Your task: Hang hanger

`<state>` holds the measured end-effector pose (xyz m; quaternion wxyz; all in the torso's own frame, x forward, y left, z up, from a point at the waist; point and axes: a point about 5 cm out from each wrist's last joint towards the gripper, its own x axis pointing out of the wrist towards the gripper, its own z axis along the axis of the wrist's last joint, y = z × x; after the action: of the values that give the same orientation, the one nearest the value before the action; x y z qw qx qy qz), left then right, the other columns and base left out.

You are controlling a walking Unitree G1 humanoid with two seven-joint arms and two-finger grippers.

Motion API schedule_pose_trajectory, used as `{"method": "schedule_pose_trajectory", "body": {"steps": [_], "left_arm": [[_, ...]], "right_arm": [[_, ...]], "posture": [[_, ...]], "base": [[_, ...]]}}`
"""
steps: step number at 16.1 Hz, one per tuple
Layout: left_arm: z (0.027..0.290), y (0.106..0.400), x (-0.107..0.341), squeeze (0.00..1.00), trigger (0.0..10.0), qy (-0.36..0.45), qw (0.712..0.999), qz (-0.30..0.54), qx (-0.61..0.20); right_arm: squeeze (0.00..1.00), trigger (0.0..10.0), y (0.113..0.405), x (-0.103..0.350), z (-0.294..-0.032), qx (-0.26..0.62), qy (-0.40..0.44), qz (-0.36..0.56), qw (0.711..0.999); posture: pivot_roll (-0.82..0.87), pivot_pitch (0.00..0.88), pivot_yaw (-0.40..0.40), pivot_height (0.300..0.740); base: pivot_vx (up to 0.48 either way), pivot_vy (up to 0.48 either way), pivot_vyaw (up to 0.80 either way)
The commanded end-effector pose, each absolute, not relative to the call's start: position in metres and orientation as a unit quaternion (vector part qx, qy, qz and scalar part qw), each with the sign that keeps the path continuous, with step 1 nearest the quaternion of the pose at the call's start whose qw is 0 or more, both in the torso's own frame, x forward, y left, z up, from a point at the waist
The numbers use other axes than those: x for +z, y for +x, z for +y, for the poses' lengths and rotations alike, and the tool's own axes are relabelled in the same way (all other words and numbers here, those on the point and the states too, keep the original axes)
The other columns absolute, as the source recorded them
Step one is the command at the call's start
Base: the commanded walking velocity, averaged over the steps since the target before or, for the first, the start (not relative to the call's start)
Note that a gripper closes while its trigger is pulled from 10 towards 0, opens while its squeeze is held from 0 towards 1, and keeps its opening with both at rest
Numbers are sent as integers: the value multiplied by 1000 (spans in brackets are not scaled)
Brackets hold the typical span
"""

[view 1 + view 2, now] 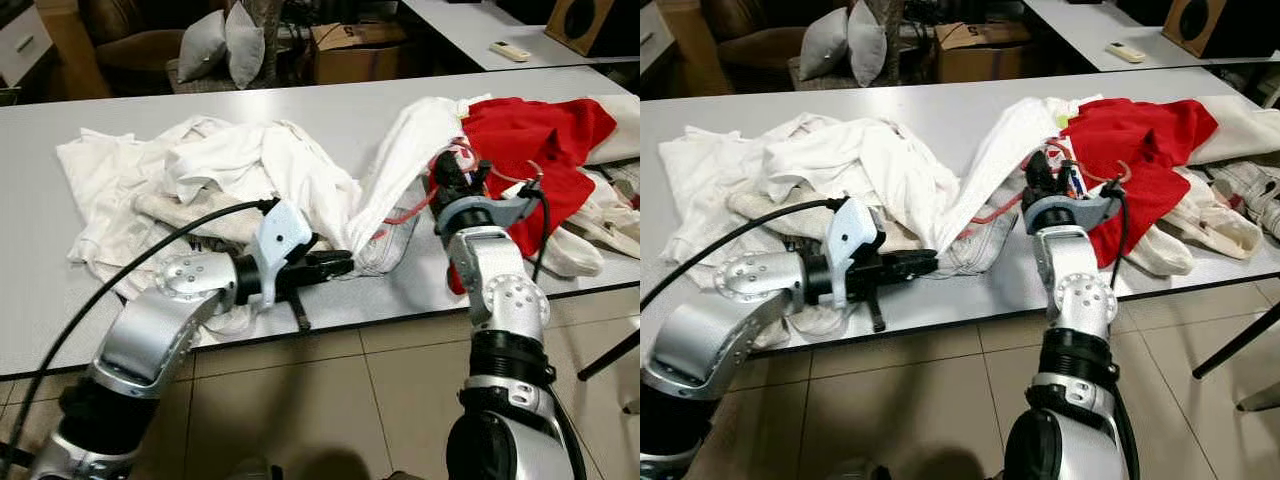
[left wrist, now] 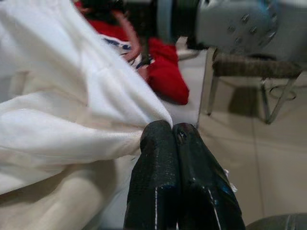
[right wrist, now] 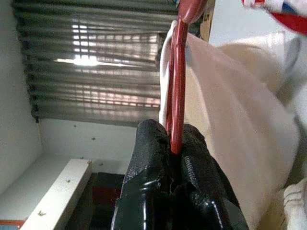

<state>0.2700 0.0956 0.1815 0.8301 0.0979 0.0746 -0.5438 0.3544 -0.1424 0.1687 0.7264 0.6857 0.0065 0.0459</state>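
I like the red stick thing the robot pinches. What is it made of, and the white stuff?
The red hanger looks like smooth, glossy plastic: light glints off its thin rod. The white garment looks like soft matte cloth, probably cotton, since it folds and creases.

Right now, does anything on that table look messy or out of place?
Yes. White garments and a red garment lie crumpled across the grey table. The thin red hanger, pinched by the right gripper, is tangled in a white garment rather than hanging.
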Motion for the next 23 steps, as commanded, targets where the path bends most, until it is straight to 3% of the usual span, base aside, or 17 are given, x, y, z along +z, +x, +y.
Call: {"method": "schedule_pose_trajectory", "body": {"steps": [1, 5, 6, 7, 9, 10, 15, 16, 18, 20, 23], "left_arm": [[93, 268, 186, 0, 0, 88, 825, 72, -554], [68, 266, 203, 0, 0, 57, 806, 36, -589], [66, 264, 202, 0, 2314, 65, 800, 39, -595], [61, 261, 194, 0, 10000, 98, 793, 52, -599], [58, 257, 189, 0, 10000, 97, 781, 74, -613], [60, 256, 186, 1000, 10000, 114, 776, 83, -615], [70, 254, 180, 1000, 10000, 155, 761, 111, -621], [73, 254, 181, 1000, 10000, 154, 765, 109, -616], [89, 253, 185, 1000, 10000, 126, 780, 105, -603], [105, 259, 183, 1000, 10000, 134, 803, 101, -572], [127, 283, 186, 1000, 10000, 143, 860, 84, -483]], "right_arm": [[0, 10000, 361, 196, -93, 108, 721, 7, 684], [0, 10000, 365, 195, -76, 129, 696, 28, 706], [0, 10000, 365, 196, -75, 131, 697, 28, 705], [0, 10000, 365, 198, -73, 138, 698, 27, 702], [0, 10000, 366, 199, -72, 143, 690, 27, 709], [0, 10000, 366, 200, -73, 149, 680, 24, 718], [0, 10000, 367, 205, -77, 164, 686, 3, 708], [0, 10000, 367, 206, -81, 159, 706, -2, 690], [0, 10000, 367, 207, -94, 156, 665, -15, 731], [0, 10000, 365, 206, -104, 166, 654, -19, 738], [0, 10000, 361, 200, -117, 162, 629, -25, 760]], "posture": [[33, 0, 29, 723], [33, 0, 27, 723], [33, 0, 27, 723], [29, 0, 19, 723], [24, 0, 21, 723], [24, 0, 22, 723], [27, 0, 18, 723], [27, 0, 18, 723], [27, 0, 18, 723], [28, 0, 16, 723], [24, 0, 13, 723]], "base": [[0, 0, 0], [0, 0, 0], [0, 0, 0], [0, 0, 0], [0, 0, 0], [0, 0, 0], [0, 0, 0], [0, 0, 0], [0, 0, 0], [0, 0, 0], [0, 0, 0]]}}
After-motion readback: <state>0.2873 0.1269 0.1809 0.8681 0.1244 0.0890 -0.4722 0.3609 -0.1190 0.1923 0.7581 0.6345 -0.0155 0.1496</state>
